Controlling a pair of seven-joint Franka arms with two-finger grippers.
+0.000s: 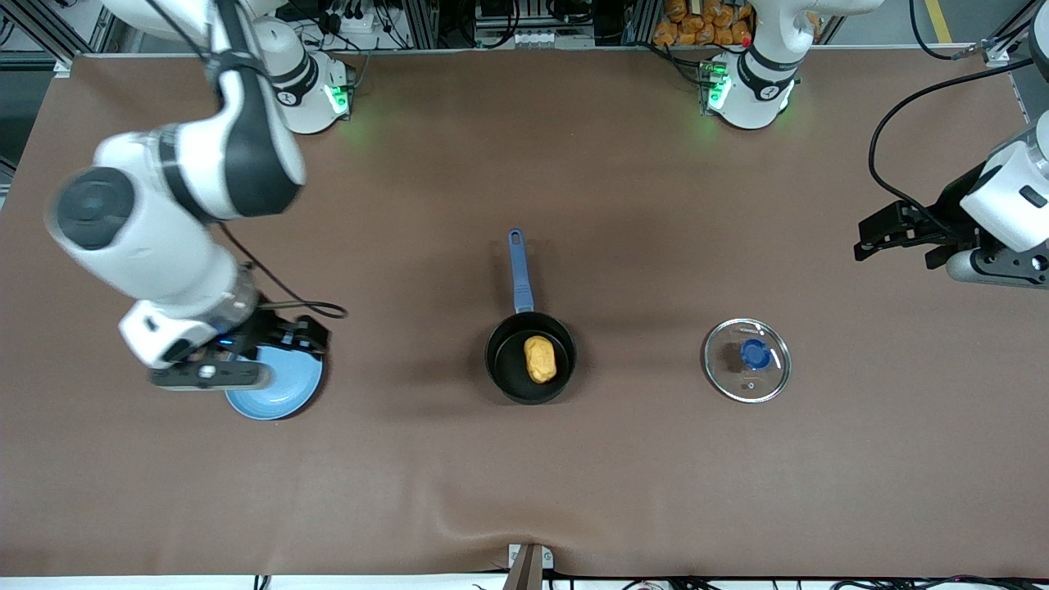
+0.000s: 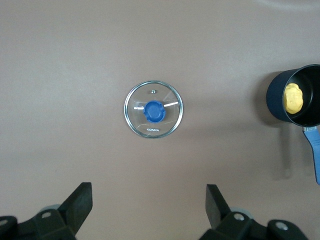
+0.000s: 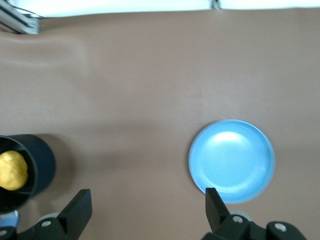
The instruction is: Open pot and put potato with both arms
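plate (image 1: pixel 283 393) sits under the right gripper (image 1: pixel 287 336), fingers spread wide, nothing held | potato (image 1: pixel 539 359) lies in the pot (image 1: pixel 530 357), mid-table, lid (image 1: pixel 747 360) off beside it toward the left arm's end | left gripper (image 1: pixel 889 233) hangs there, wide open, empty

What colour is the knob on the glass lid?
Blue; the lid's knob shows best in the left wrist view.

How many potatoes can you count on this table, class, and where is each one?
1. The potato lies inside the pot in the middle of the table, between the plate and the lid. The plate holds none where it shows, though the right gripper covers part of it.
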